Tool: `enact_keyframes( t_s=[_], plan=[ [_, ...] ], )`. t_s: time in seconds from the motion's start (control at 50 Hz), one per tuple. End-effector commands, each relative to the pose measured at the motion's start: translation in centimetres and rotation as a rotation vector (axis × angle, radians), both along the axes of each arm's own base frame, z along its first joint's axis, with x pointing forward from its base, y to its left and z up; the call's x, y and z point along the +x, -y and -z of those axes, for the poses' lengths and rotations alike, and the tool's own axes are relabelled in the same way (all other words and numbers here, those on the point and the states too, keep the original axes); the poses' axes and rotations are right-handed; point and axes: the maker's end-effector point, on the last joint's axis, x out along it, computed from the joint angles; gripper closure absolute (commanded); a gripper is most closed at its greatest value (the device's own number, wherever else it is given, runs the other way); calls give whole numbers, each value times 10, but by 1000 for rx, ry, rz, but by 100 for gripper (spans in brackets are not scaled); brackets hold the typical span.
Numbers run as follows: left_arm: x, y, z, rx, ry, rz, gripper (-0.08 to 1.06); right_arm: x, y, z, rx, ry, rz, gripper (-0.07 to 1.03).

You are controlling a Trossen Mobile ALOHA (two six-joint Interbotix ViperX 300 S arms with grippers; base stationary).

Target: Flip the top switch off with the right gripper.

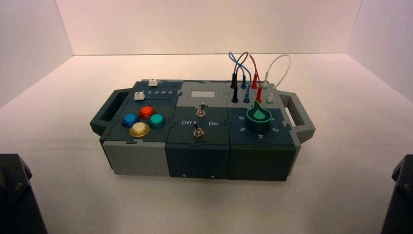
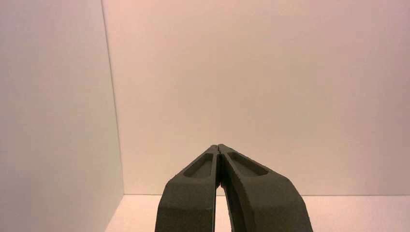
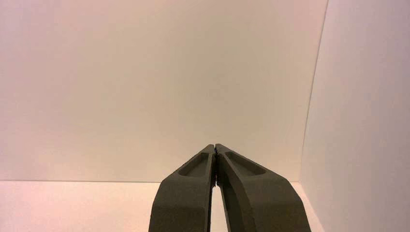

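Observation:
The top switch [image 1: 200,110] is a tiny silvery toggle on the box's dark blue middle panel, behind the twin toggle [image 1: 197,130] that stands between the white words Off and On. The right gripper [image 3: 214,146] is shut and empty, parked at the table's near right; only a dark part of its arm [image 1: 401,195] shows in the high view. It faces the bare back wall, far from the box. The left gripper [image 2: 219,146] is shut and empty, parked at the near left, with its arm [image 1: 17,195] at the high view's lower left corner.
The box [image 1: 199,156] stands mid-table with a handle [image 1: 297,114] at each end. Its left part bears four coloured buttons [image 1: 143,120] and two white sliders [image 1: 140,96]. Its right part bears a green knob [image 1: 258,117] and looped wires [image 1: 248,68]. White walls enclose the table.

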Motion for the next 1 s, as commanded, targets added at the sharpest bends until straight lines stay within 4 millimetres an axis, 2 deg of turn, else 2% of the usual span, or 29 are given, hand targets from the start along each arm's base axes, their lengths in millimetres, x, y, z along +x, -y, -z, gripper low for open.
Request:
enact_keyframes(
  t_s=[0.02,0.44,0.6,0.76,1.0],
  plan=[
    [1,0,-7,0,14,0,100,2,0,-8,6,17,-1,99],
    [2,0,-5,3,5,0,100,2,0,-7,6,9,-1,99],
    [6,1,1,0,-61,6,100,3,-4,-1,5,-42,-17,99],
    [17,14,18,4,-232,53,100,11,-16,12,-1,-150,-57,99],
    [26,46,64,42,-570,164,100,22,-58,36,-17,-323,-197,99]
  ],
)
